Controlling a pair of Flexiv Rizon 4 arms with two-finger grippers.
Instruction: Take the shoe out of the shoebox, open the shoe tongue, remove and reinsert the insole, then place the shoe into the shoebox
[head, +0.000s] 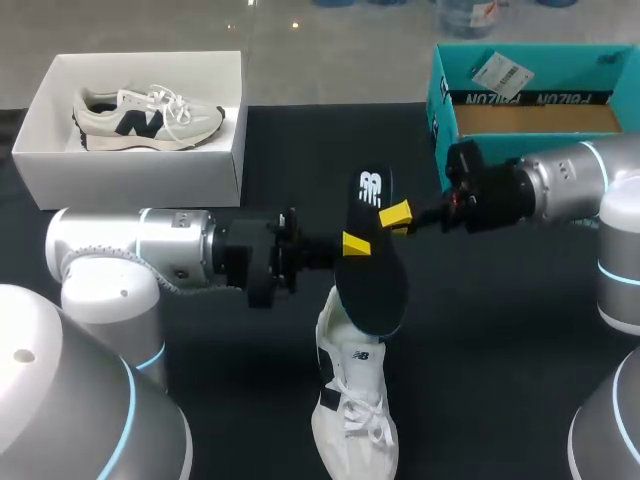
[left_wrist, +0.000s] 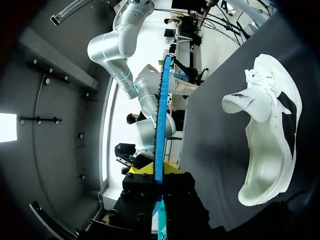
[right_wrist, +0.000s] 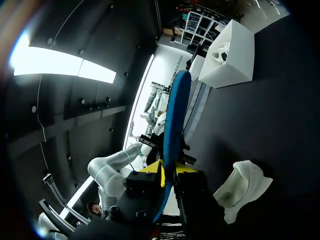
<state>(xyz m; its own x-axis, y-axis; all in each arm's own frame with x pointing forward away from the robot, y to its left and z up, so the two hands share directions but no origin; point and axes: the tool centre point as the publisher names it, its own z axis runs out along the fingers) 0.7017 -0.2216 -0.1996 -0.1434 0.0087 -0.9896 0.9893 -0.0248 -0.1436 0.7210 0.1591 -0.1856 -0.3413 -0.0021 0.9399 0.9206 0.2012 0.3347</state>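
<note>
While our left gripper (head: 355, 244) and right gripper (head: 397, 214) both pinch the black insole (head: 368, 275), holding it in the air just above the white sneaker (head: 355, 410) on the table (head: 500, 330), we want one pinch freed and the toe end angled into the sneaker's mouth.

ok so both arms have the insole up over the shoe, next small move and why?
Probably lower the insole into the shoe, feeding in the end nearest the shoe first. Both jaws are shut on the insole, holding it in the air just over the shoe's heel end. The left wrist view shows the tongue lifted and the opening gaping.
</note>
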